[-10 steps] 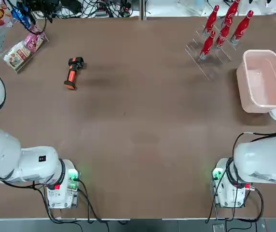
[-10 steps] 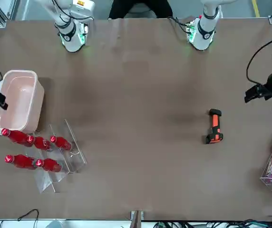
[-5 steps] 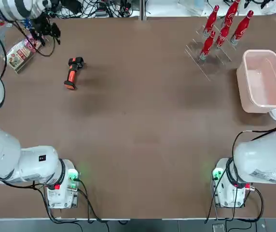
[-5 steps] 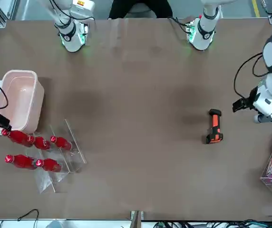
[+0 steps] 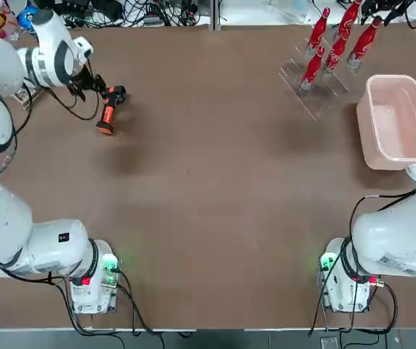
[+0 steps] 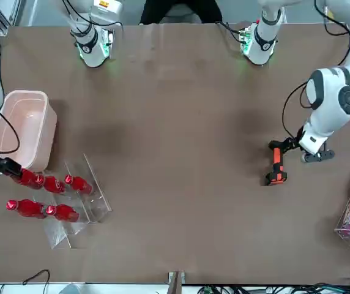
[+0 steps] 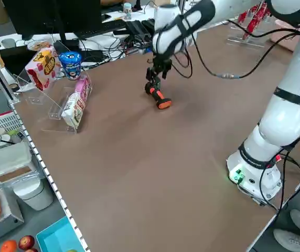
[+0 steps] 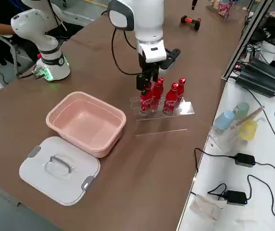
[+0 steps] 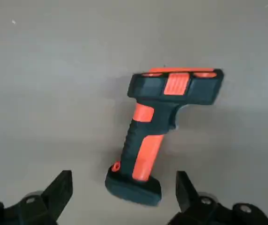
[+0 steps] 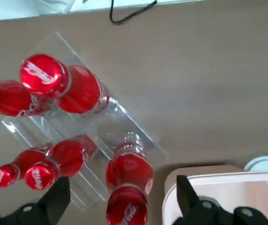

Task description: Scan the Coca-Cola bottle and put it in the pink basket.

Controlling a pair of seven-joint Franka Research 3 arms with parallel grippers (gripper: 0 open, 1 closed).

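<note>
Step in hand, as judged: the approach, with neither the scanner nor a bottle taken up. The left gripper [image 9: 124, 192] is at the handheld scanner [image 9: 152, 136], its fingers parted; the left wrist view shows the scanner lying beyond the fingertips with nothing gripped. The right gripper [image 10: 124, 190] is over the bottle rack's area, likewise released, its fingers apart and holding nothing. Five red Coca-Cola bottles stand in the clear acrylic rack [image 5: 295, 76]; which one is the target cannot be determined. Relative to the right gripper, one Coca-Cola bottle [image 10: 129, 168] lies ahead of the fingertips, between the two in the right wrist view, with the others off to one side. The pink basket [image 8: 87, 122] sits just beside the rack, nearer the robot, with a white lid [image 8: 60, 171] beside it. The next move appears to call for the left gripper to settle around the scanner's handle and close, and for the right to align with a single bottle's neck. Risk noted: the bottles stand close together, and a careless descent could knock a neighbour.
</note>
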